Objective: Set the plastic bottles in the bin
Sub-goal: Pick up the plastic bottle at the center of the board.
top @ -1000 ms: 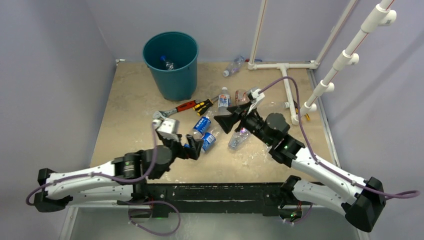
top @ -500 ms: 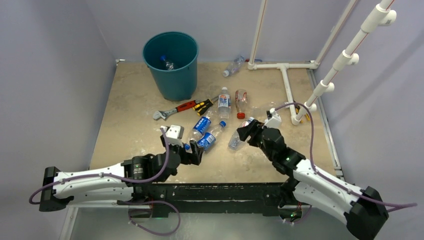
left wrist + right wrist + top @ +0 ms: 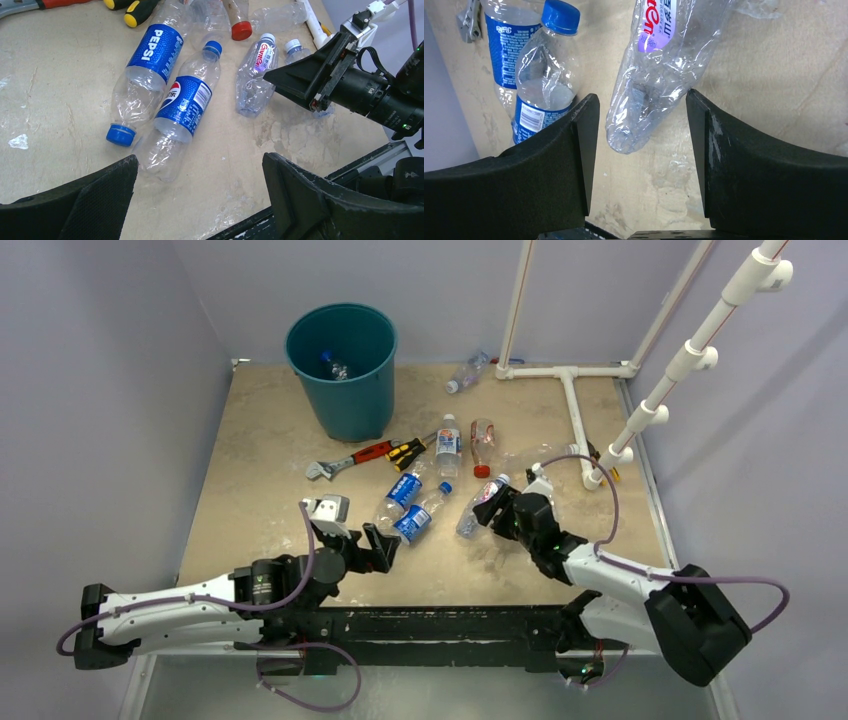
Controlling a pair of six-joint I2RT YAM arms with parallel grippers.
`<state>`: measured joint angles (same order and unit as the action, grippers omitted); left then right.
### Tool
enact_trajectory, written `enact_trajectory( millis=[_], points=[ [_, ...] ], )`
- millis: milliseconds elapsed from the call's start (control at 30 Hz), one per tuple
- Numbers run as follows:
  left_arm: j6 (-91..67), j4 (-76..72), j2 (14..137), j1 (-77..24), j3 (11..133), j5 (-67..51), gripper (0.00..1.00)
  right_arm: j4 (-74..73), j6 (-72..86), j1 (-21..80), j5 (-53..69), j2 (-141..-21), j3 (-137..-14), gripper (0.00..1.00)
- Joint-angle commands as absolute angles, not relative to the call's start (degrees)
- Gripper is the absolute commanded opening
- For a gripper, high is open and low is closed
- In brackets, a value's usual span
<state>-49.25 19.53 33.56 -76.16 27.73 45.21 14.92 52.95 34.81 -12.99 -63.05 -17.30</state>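
Observation:
Several plastic bottles lie mid-table. Two blue-labelled ones (image 3: 403,490) (image 3: 418,516) lie side by side, a clear pink-labelled bottle (image 3: 476,510) to their right. Behind are a white-capped bottle (image 3: 448,443), a red-capped one (image 3: 482,445) and a far one (image 3: 466,372). One bottle (image 3: 333,365) lies inside the teal bin (image 3: 350,400). My right gripper (image 3: 641,97) is open, straddling the clear bottle's (image 3: 659,65) base. My left gripper (image 3: 200,162) is open over bare table, just short of the blue-labelled bottle (image 3: 182,105).
A red-handled wrench (image 3: 340,463) and a yellow-black screwdriver (image 3: 406,451) lie between the bin and the bottles. White pipe frames (image 3: 572,400) stand at the back right. The table's front edge runs just below both grippers.
My right gripper has drawn back toward the near edge and come down around the clear bottle's base, its jaws narrowing. My left gripper has pulled back slightly from the blue-labelled bottles.

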Motion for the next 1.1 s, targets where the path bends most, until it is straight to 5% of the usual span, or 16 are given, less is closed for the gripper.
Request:
enact_trajectory(
  millis=[0,433,700,833,1067],
  points=[
    [-50.80,18.95,33.40,-76.24,27.25,45.09,0.94,20.91,53.61,34.46,-11.77,-66.01,-17.40,0.65],
    [-52.05,18.17,33.31,-76.23,26.34,43.49,0.92,26.23,54.46,33.88,-12.16,-74.43,-17.07,0.61],
    [-51.19,17.49,33.97,-76.29,26.90,42.23,0.91,28.58,52.93,33.78,-9.92,-76.15,-17.14,0.32],
    [-48.79,17.16,33.62,-76.29,28.15,42.86,0.91,28.79,49.23,33.99,-8.27,-68.93,-15.24,0.21],
    [-36.61,10.00,34.11,-76.20,33.99,45.33,0.94,31.24,35.44,38.85,14.80,-45.25,-12.15,0.11]
  ],
)
